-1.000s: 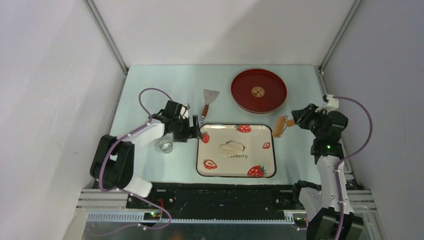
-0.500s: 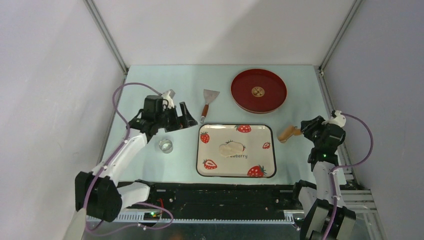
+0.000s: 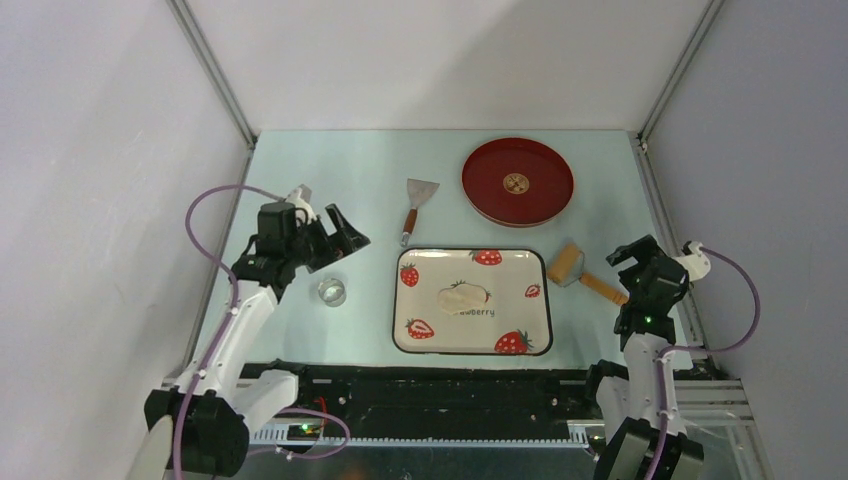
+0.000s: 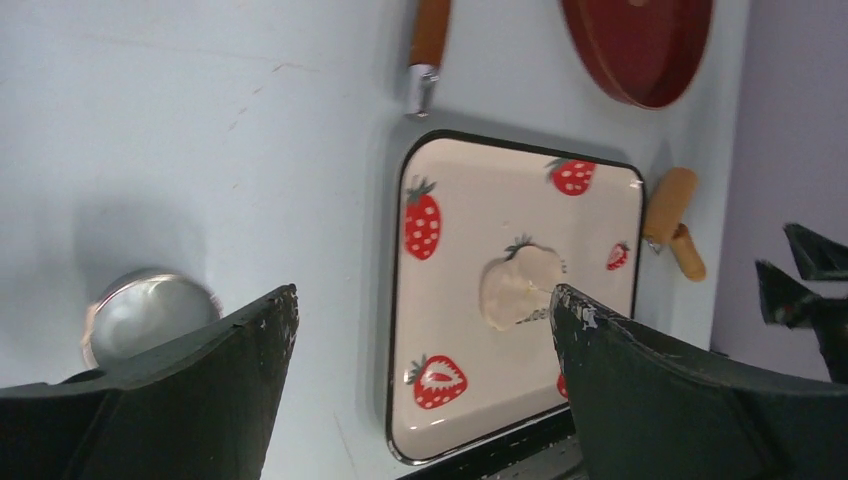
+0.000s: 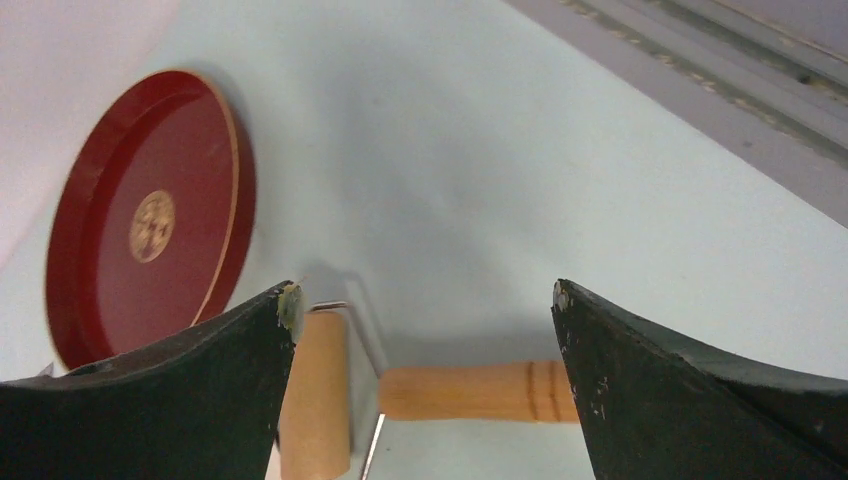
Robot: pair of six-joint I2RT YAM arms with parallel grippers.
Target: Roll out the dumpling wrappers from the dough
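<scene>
The dough [image 3: 463,296] is a pale flattened lump in the middle of the strawberry tray [image 3: 432,342]; it also shows in the left wrist view as dough [image 4: 516,287]. Dumpling wrappers are out of view. A wooden roller [image 3: 580,272] lies on the table right of the tray, free of any grip. My right gripper [image 3: 628,262] stands open just behind its handle; in the right wrist view the roller [image 5: 480,392] lies below and between the spread fingers of the gripper [image 5: 425,293]. My left gripper [image 3: 345,228] hovers open left of the tray, and the same empty gripper [image 4: 422,293] looks down on it.
A shiny metal cutter ring [image 3: 332,291] sits left of the tray, below my left gripper. A scraper [image 3: 415,205] with a wooden handle lies behind the tray. The red plate [image 3: 517,181] stands at the back right. Walls close in both sides.
My right gripper opened and let go of the roller, which now lies on the table; that arm drew back to the right. My left arm pulled away leftward from the tray.
</scene>
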